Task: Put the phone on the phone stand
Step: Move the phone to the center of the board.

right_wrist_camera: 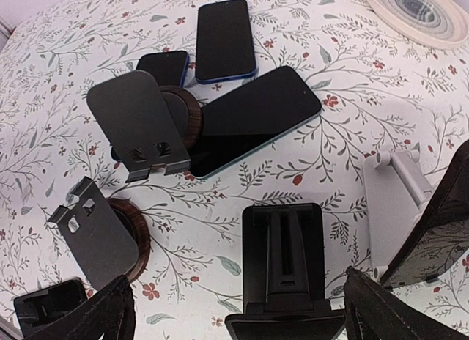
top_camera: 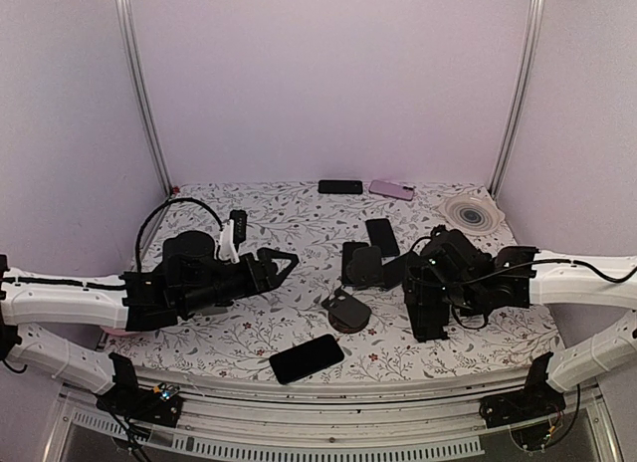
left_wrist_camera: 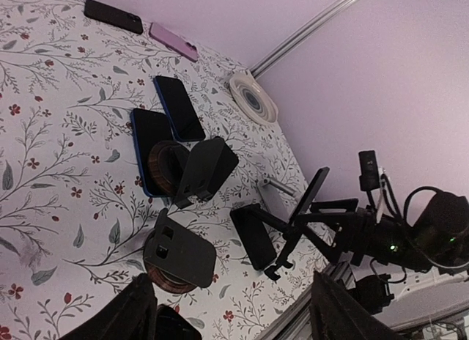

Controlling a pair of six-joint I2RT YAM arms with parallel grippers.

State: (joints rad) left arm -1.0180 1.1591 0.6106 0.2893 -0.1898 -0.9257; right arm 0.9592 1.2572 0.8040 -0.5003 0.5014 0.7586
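Note:
Several phones lie flat on the flowered table (top_camera: 249, 333): a black phone (top_camera: 307, 358) near the front edge, a dark one (top_camera: 381, 236) mid-table, and a large dark one (right_wrist_camera: 253, 124) resting against a phone stand (right_wrist_camera: 139, 124) with a round wooden base. A second wooden-based stand (top_camera: 345, 310) stands nearer the front. My left gripper (top_camera: 284, 263) hovers open left of the stands, holding nothing. My right gripper (right_wrist_camera: 240, 281) is wide open, its fingers either side of a black stand (right_wrist_camera: 282, 259) without touching it.
A black phone (top_camera: 340, 186) and a pink phone (top_camera: 391, 189) lie along the back wall. A white round disc (top_camera: 473, 213) sits at the back right. A white stand (right_wrist_camera: 392, 201) is close to my right gripper's right finger.

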